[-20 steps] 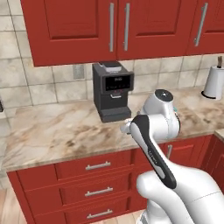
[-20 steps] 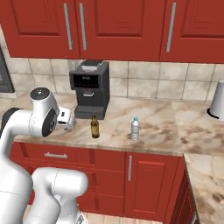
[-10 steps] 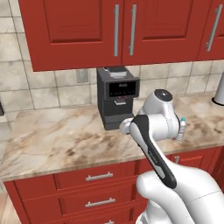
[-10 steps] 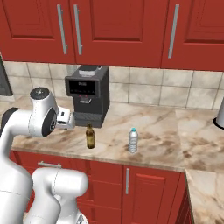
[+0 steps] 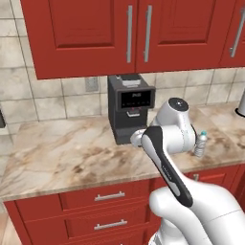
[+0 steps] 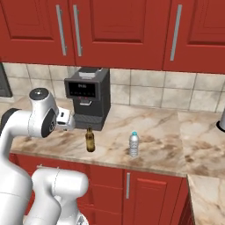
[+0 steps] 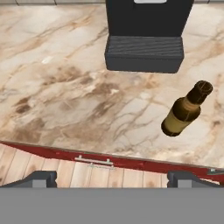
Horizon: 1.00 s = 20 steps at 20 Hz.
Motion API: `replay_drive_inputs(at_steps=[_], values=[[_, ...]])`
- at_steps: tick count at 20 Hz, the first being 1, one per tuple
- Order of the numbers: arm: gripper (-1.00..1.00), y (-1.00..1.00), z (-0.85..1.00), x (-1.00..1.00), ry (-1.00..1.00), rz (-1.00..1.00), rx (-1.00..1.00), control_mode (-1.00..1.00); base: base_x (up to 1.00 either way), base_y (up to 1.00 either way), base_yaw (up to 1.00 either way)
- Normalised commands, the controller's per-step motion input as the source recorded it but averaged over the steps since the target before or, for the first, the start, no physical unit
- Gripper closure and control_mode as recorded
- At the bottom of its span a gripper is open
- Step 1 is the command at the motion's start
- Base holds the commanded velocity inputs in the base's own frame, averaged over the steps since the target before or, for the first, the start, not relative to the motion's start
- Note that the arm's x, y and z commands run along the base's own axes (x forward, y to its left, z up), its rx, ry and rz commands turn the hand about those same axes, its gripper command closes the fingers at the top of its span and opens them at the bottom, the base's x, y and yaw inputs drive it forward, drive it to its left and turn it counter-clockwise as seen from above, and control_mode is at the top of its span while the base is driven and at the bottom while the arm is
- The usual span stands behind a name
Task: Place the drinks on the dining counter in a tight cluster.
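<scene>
Arm bent high over the counter (image 6: 167, 132) edge, gripper (image 7: 112, 177) pointing down, jaws spread wide and empty, brown bottle (image 7: 186, 109) upright just right of it, left of water bottle (image 6: 134, 143)

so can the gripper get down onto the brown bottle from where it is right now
Probably yes. The brown bottle stands upright on the marbled counter, with bare counter around it; the coffee machine sits behind it and the water bottle off to one side. The gripper is open, back over the counter's front edge.
</scene>
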Motion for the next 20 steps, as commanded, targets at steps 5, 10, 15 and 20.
replay_drive_inputs(at_steps=[5,10,15,20], values=[[-1.00,0.00,0.00,0.00,0.00,0.00,0.00,1.00,0.40,-0.06,0.00],[-1.00,0.00,0.00,0.00,0.00,0.00,0.00,1.00,0.34,-0.01,0.00],[-1.00,0.00,0.00,0.00,0.00,0.00,0.00,1.00,0.22,0.00,0.00],[-1.00,0.00,0.00,0.00,0.00,0.00,0.00,1.00,0.00,0.00,0.00]])
